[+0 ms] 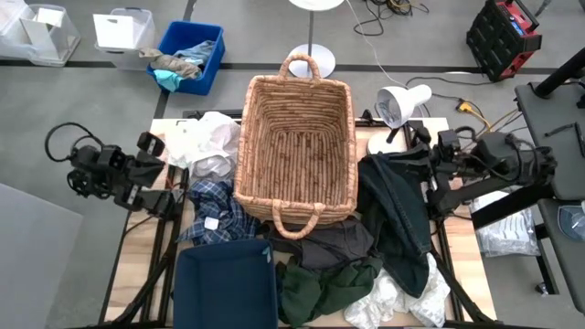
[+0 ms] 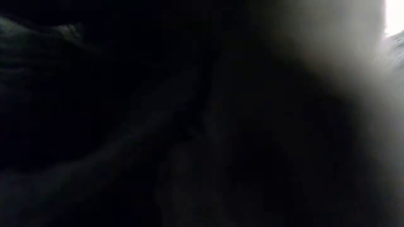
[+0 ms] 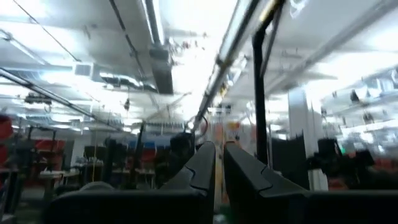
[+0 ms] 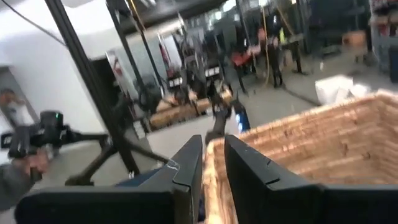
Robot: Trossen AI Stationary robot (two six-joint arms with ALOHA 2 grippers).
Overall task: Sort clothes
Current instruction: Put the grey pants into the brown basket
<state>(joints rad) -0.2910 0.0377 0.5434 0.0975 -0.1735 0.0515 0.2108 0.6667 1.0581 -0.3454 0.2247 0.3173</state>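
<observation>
Clothes lie around an empty wicker basket (image 1: 297,137) (image 4: 323,149). A white garment (image 1: 206,142) and a plaid one (image 1: 215,210) lie to its left. Charcoal (image 1: 334,242), dark green (image 1: 315,288) and white (image 1: 393,302) ones are heaped at the near right. A dark garment (image 1: 398,215) rises to a peak at my right gripper (image 1: 413,153) (image 4: 213,180), which points level toward the basket with its fingers nearly together. My left gripper (image 1: 154,151) (image 3: 219,180) is shut at the table's left edge, tipped up and holding nothing. My right gripper holds nothing, coming level from the table's right. The wrist view shows no cloth between the fingers. The garment lies in folds beside the gripper.
A navy bin (image 1: 224,283) stands at the table's near left. A white lamp (image 1: 402,100) stands at the far right. Beyond the far edge is a blue box (image 1: 192,55) with rags. Dark cloth fills the low view (image 2: 189,126).
</observation>
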